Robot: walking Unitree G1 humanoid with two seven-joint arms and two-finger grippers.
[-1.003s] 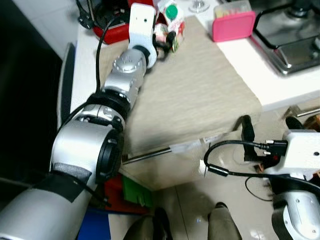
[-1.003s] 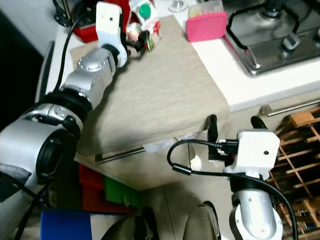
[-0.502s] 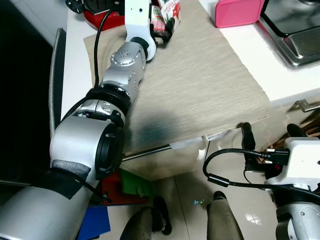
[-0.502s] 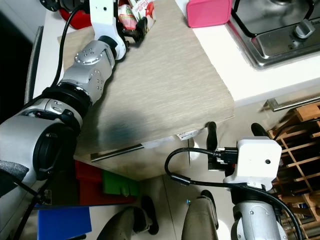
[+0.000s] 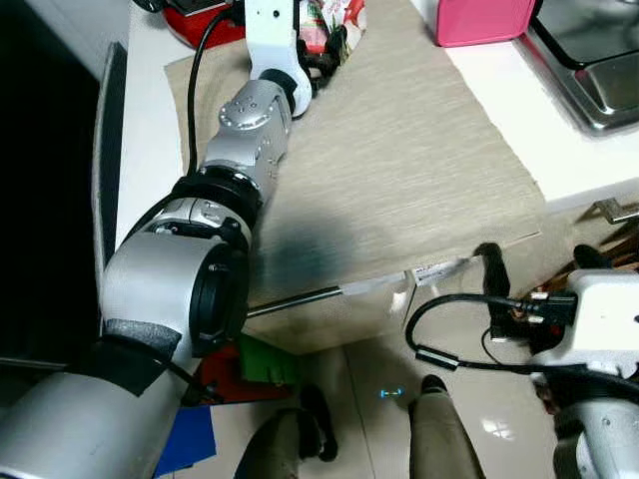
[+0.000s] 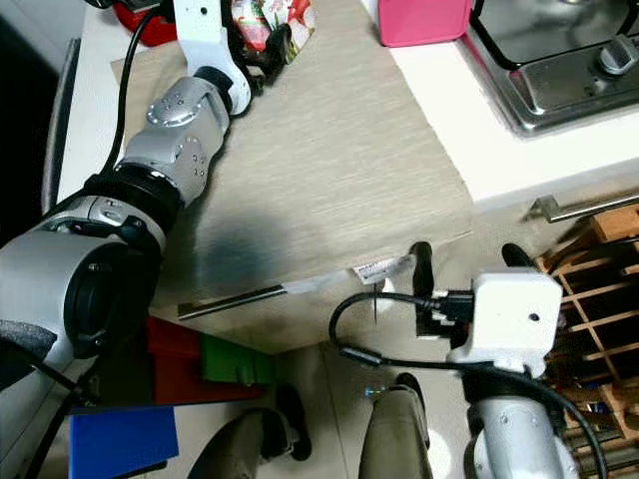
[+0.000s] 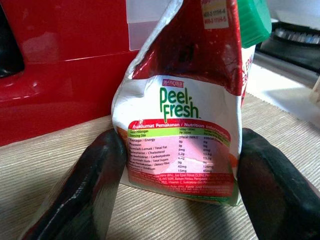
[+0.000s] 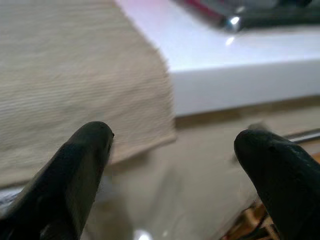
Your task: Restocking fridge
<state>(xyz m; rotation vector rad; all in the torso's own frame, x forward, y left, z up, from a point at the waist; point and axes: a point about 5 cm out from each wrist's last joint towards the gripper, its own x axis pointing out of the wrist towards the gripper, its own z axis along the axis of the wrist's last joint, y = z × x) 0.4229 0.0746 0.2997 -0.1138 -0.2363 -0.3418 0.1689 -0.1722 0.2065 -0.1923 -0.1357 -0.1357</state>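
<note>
The left end effector (image 7: 175, 175) reaches far forward over the table (image 5: 499, 90), its silver arm stretched across the beige cloth (image 5: 399, 180) that covers most of the top; in the left wrist view its two black fingers (image 7: 85, 195) stand on either side of a juice carton (image 7: 182, 115), spread to about the carton's width; the finger on one side touches or nearly touches the carton's lower edge, while the other sits just beside it, so the fingers bracket the carton and whether they press on it cannot be told. The juice carton is red and white with a green cap at the top and the words "Peel Fresh" over a nutrition panel; its walls look dented and creased; it stands on the beige cloth at the far left end of the table, just in front of a red appliance (image 7: 65, 60), and in the head views it shows at the top edge (image 6: 270, 20) beside the left wrist.

The right end effector (image 8: 175, 165) hangs low in front of the table's near edge, over the glossy floor (image 5: 349, 389); its two black fingers are spread wide apart with nothing between them; they point toward the hanging corner of the beige cloth and the white table edge.

A pink box (image 5: 484, 18) sits at the far side of the table, beside a steel stove (image 6: 559, 50); a wooden rack (image 6: 599, 269) stands low on the right.
</note>
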